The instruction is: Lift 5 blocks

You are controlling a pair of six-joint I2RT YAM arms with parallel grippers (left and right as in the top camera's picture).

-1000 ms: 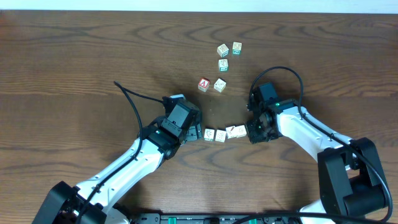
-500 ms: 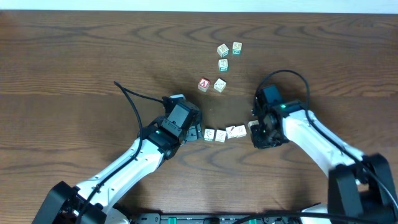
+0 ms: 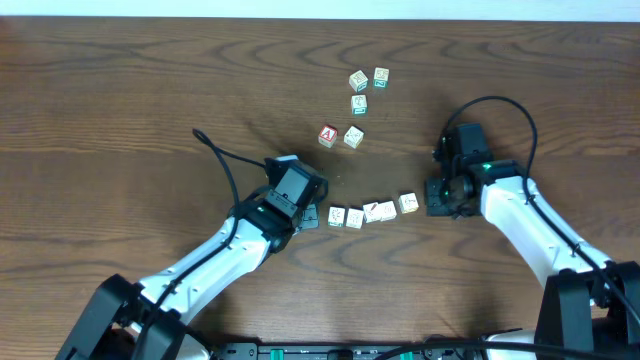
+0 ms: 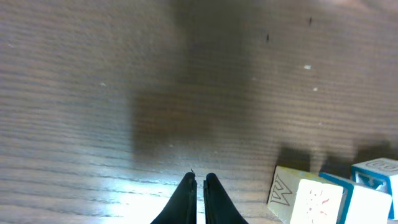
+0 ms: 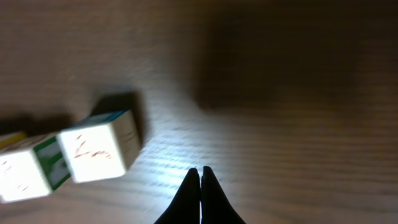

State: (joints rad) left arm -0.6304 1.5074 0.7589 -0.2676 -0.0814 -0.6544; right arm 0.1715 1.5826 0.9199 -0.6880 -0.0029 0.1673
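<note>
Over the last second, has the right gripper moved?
Yes. Overhead, the right gripper has drawn back rightward, farther from the red A cube, which stayed put, leaving a gap beside the row's end block.

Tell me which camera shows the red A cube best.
Overhead: the red A cube sits in full view beside a pale block, and its letter is readable. Neither wrist view shows it; each sees only pale blocks of the lower row.
</note>
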